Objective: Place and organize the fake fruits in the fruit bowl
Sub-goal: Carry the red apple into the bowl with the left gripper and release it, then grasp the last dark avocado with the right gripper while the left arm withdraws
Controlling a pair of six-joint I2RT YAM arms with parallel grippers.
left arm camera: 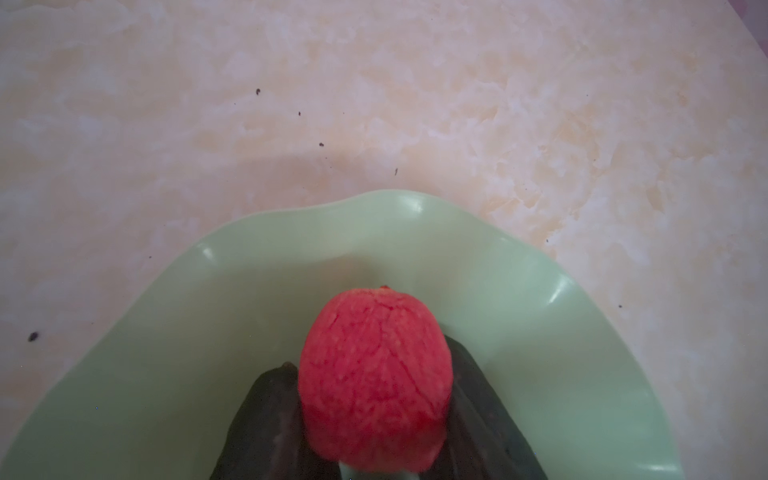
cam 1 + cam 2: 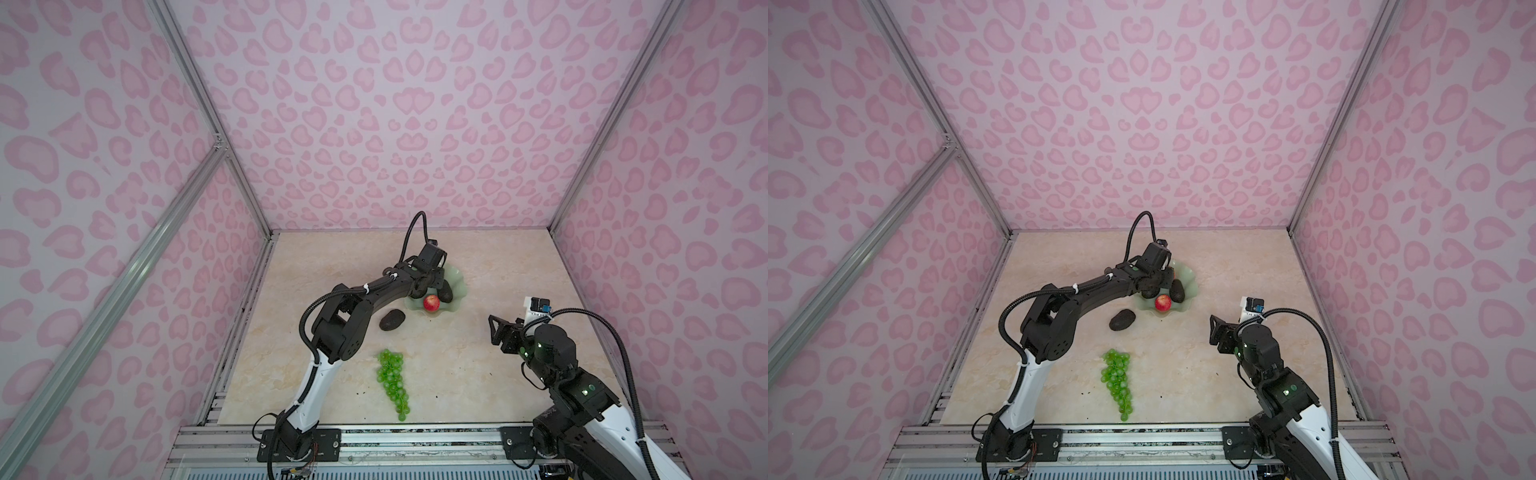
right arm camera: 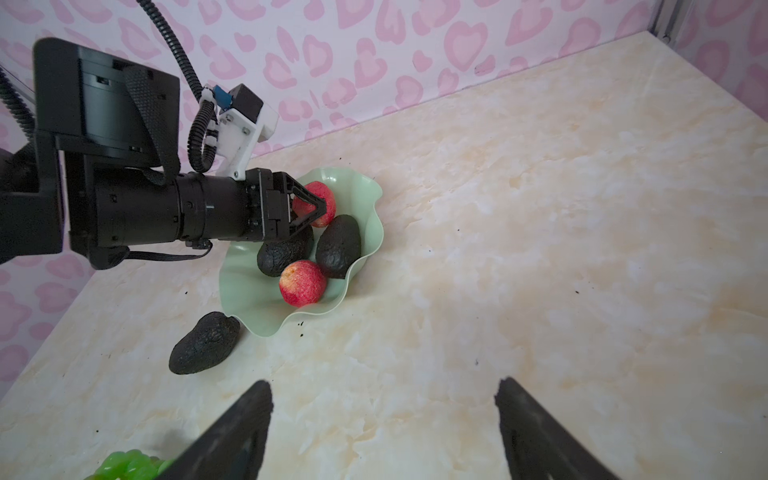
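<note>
Your left pincer (image 3: 316, 203) straddles an apple (image 3: 323, 190) in the fruit bowl (image 3: 249, 299) — grip unclear — so let go, then fetch the avocado (image 3: 205, 345) on the desk (image 3: 540, 208).

Left hand (image 2: 436, 279) over mint fruit bowl (image 2: 457, 276), red apple (image 2: 431, 303) inside, avocado (image 2: 391, 320) beside, perhaps touching, grapes (image 2: 392, 380) on worktop (image 2: 478, 374).

Mint-green bowl (image 3: 245, 286), red apples (image 3: 302, 283), blackish avocados (image 3: 204, 344), bright green grapes (image 2: 392, 380), pink-blotched walls (image 2: 415, 124)
</note>
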